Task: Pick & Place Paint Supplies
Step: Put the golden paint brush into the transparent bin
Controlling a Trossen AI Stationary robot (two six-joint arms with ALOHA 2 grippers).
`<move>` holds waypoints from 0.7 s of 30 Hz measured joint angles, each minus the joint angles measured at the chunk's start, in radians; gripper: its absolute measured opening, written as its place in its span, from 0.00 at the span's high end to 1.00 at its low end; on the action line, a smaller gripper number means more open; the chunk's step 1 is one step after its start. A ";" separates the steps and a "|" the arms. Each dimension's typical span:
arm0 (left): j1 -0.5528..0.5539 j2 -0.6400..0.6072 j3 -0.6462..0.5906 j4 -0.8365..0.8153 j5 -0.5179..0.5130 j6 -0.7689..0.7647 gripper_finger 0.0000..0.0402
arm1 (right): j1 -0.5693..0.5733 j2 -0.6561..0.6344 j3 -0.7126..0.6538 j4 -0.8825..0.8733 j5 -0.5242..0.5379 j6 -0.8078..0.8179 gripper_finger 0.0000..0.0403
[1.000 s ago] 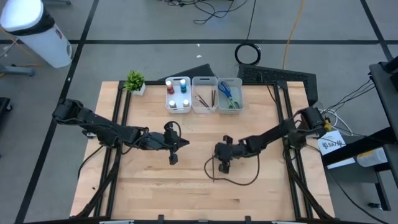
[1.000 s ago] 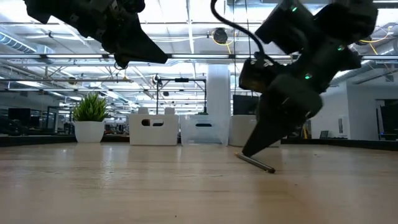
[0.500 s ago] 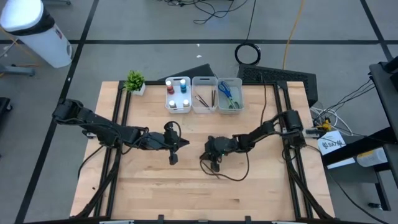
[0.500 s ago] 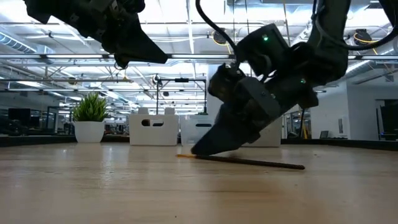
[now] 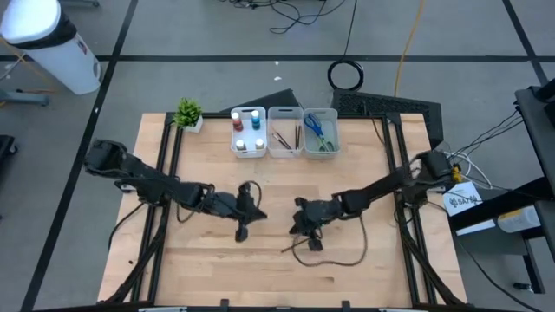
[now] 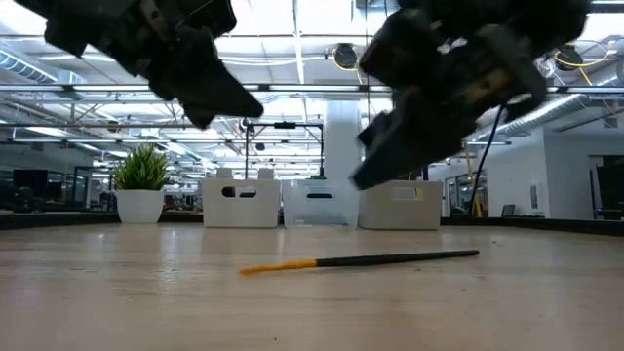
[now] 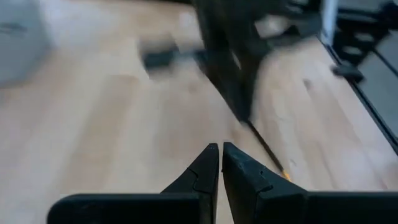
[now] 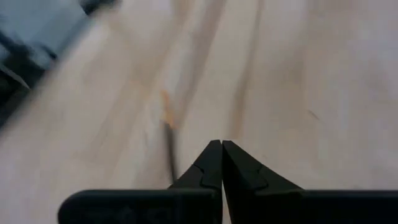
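Observation:
A thin dark brush [image 6: 390, 259] with a yellow end [image 6: 278, 265] lies flat on the wooden table, near its middle [image 5: 290, 248]. My right gripper [image 5: 310, 236] hangs shut just above it [image 6: 359, 181], touching nothing; the right wrist view shows the brush [image 8: 170, 149] ahead of the shut fingertips [image 8: 221, 146]. My left gripper [image 5: 244, 232] is also shut [image 7: 220, 149] and hovers left of the brush [image 7: 264, 146], raised off the table [image 6: 255, 107]. Red and blue paint bottles [image 5: 248, 130], more brushes [image 5: 285, 137] and scissors [image 5: 317, 130] sit in bins at the far edge.
Three whitish bins [image 5: 285, 113] stand side by side at the table's far edge, with a small potted plant [image 5: 188, 113] to their left. A loop of dark cable [image 5: 334, 258] from the right arm hangs above the table near the brush. Bare wood stretches toward the near edge.
My right gripper, tips down on the brush, swept toward the table's left, then rose and drew back right, leaving the brush. The brush swung round and now lies free across the table. My left gripper shifted a little toward the near edge.

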 joint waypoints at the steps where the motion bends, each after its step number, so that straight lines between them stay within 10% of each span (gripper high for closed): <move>1: -0.013 0.031 0.000 0.026 0.013 -0.001 0.92 | 0.020 -0.035 -0.002 -0.060 0.062 -0.020 1.00; 9: -0.130 0.300 0.246 -0.040 0.018 0.009 0.92 | 0.151 -0.268 -0.001 -0.312 0.442 -0.047 1.00; 21: -0.149 0.619 0.684 -0.392 0.317 0.071 0.92 | 0.186 -0.320 -0.001 -0.385 0.505 -0.047 1.00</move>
